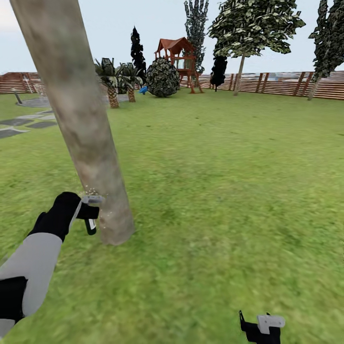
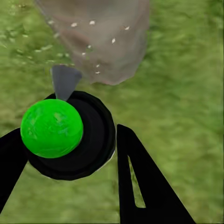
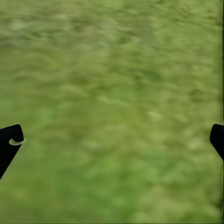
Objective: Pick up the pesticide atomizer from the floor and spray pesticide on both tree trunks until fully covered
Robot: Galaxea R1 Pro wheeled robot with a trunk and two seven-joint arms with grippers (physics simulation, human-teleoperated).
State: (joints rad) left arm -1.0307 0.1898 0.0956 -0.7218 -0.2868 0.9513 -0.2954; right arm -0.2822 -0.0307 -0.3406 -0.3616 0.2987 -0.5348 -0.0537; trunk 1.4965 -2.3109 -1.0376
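- Green lawn (image 1: 229,191) runs under both arms to a brown slat fence (image 1: 286,83) at the back.
- Left gripper (image 1: 90,212) holds the atomizer (image 1: 91,210) by the foot of the trunk (image 1: 81,124); the grey nozzle points at the bark, and the dark body hangs below the fingers.
- Pale specks sit in the air and on the bark right at the nozzle, just beyond the fingertips.
- From the left wrist, the atomizer (image 2: 70,135) sits between the two black fingers (image 2: 140,182), clamped on both sides; its round dark top carries a bright green ball, and a grey nozzle juts toward the trunk (image 2: 100,42), which stands just ahead with white flecks on it.
- Right gripper (image 1: 260,327) hangs low over bare grass, well apart from the trunk and the atomizer.
- From the right wrist, its fingers (image 3: 9,142) stand wide, one tip at each side, with nothing but blurred grass (image 3: 112,102) between them.
- Far beyond both grippers stand a red playhouse (image 1: 179,59), a round bush (image 1: 162,77), two short palms (image 1: 112,79), and a thin-trunked tree (image 1: 248,33) by the fence.
- Grey stepping stones (image 1: 24,123) lie past the trunk on the left arm's side.
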